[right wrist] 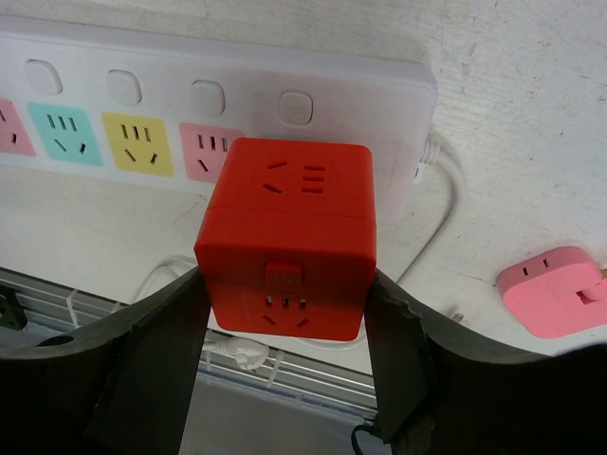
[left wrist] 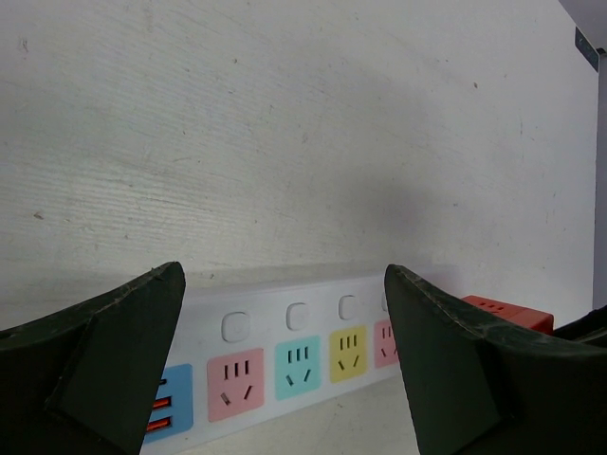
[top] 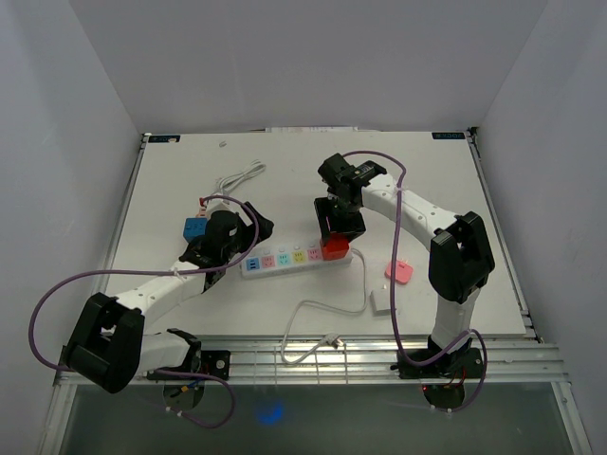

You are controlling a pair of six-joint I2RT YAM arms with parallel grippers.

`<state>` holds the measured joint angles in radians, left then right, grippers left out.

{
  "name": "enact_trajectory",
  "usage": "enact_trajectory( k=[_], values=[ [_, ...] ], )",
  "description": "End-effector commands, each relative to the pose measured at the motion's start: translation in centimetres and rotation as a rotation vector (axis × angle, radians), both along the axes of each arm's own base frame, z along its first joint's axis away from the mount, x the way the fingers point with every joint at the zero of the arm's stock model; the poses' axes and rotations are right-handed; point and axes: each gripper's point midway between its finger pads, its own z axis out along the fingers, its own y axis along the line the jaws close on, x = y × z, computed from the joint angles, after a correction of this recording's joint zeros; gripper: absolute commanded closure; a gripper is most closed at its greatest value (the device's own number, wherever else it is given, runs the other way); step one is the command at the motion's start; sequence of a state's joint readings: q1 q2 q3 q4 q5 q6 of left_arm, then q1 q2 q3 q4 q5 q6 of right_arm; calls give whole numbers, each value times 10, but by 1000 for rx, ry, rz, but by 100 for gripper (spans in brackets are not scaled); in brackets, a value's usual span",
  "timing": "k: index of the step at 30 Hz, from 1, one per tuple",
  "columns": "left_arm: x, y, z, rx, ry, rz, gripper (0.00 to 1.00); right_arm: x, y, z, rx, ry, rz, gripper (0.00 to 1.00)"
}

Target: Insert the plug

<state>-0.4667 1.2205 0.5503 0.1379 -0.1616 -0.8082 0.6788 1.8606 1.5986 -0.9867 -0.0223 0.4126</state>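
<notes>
**Top external view.** My left gripper [top: 245, 249] sits at the left end of the long white plastic power strip [top: 285, 258]. Its fingers are spread wide and hold nothing. My right gripper [top: 337, 242] is at the strip's right end, clamped on the red cube-shaped plastic plug [top: 335, 249]. A blue plastic cube adapter [top: 193, 228] lies beyond the strip's left end, just beside my left arm. A flat pink plastic adapter [top: 399, 272] lies off the strip's right end, apart from it.

**Left wrist view.** My left fingers [left wrist: 114, 360] stand fully apart, with the strip's pink, teal and yellow sockets showing between them. Nothing touches either finger.

**Right wrist view.** My right fingers [right wrist: 161, 360] press against opposite sides of the red plug [right wrist: 289, 237]. It sits over the strip's end socket, next to a pink socket. I cannot tell whether its pins are seated.
</notes>
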Motion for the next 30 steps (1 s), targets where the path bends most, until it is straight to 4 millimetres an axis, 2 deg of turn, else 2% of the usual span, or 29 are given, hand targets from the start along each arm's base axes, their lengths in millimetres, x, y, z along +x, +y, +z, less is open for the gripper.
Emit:
enact_trajectory(
  k=[1,16,20,30],
  values=[
    [0,2,-2,12,-11,6,3,0,7,12,49,-22,-4,75],
    [-6,-7,-36,-39,93,0,6,-1,7,31,58,-42,-16,76],
    [-7,-9,-43,-40,114,-7,7,-3,11,30,71,-39,-9,78],
    [-7,-6,-41,-28,97,-1,7,-4,12,16,49,-21,-7,78]
  ],
)
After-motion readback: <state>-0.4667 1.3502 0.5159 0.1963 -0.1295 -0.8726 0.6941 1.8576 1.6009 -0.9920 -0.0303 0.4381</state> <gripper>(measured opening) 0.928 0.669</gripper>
